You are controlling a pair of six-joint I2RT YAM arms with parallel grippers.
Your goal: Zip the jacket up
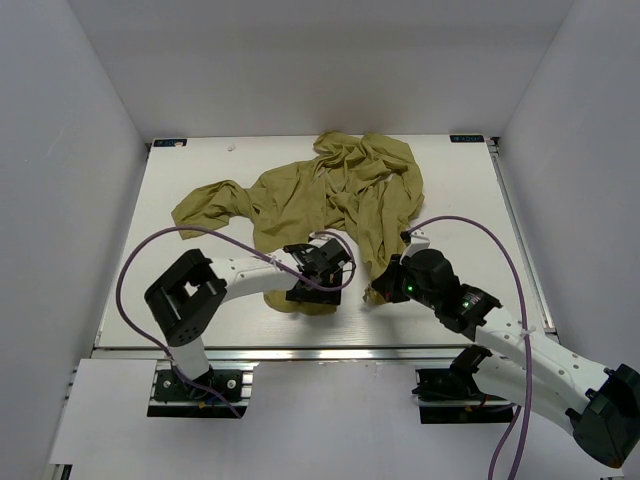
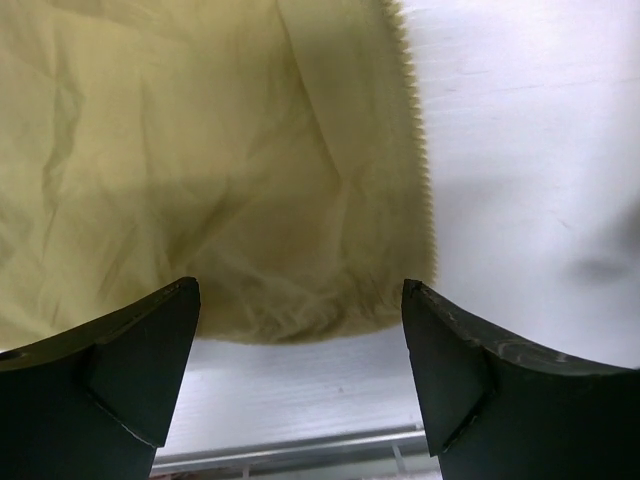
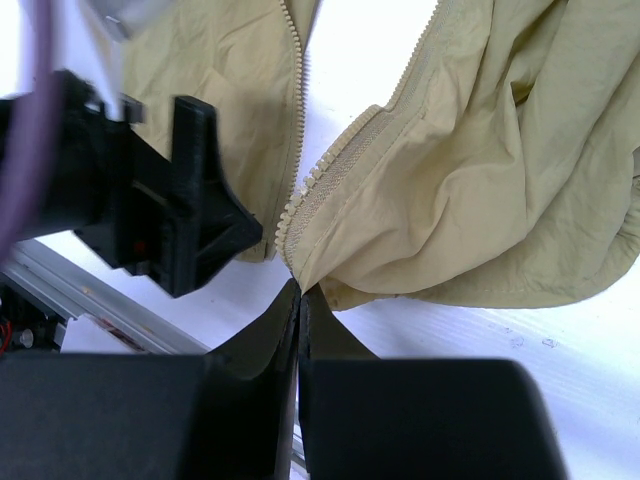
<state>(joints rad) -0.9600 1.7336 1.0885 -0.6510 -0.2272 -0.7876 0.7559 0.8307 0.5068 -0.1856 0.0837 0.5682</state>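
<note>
Jacket (image 1: 330, 195): olive-green, thin, much wrinkled; lies spread and bunched across the middle and upper centre of the white worktop (image 1: 470, 200) in the top view, one sleeve trailing to the left, front opening turned toward the lower edge of the frame.

Left claw (image 2: 300, 290): open, jaws wide apart and holding nothing; poised above the bottom corner of one front panel; that panel's zipper teeth (image 2: 418, 160) run down the upper right of the left wrist view, with bare worktop beside them.

Right claw (image 3: 300, 300): closed, fingers pressed together at the lower centre of the right wrist view; appears to pinch the lower hem corner of the other front panel, where its toothed edge (image 3: 330, 170) ends.

Zipper state: both rows of teeth visible and separate; a wedge of white worktop shows between them in the right wrist view; no slider can be made out.

Progress, as judged: early; one panel end secured, nothing zipped. Outstanding: left claw to take its corner; the two lower ends to be brought together and engaged; slider to be found and drawn up the full length.
</note>
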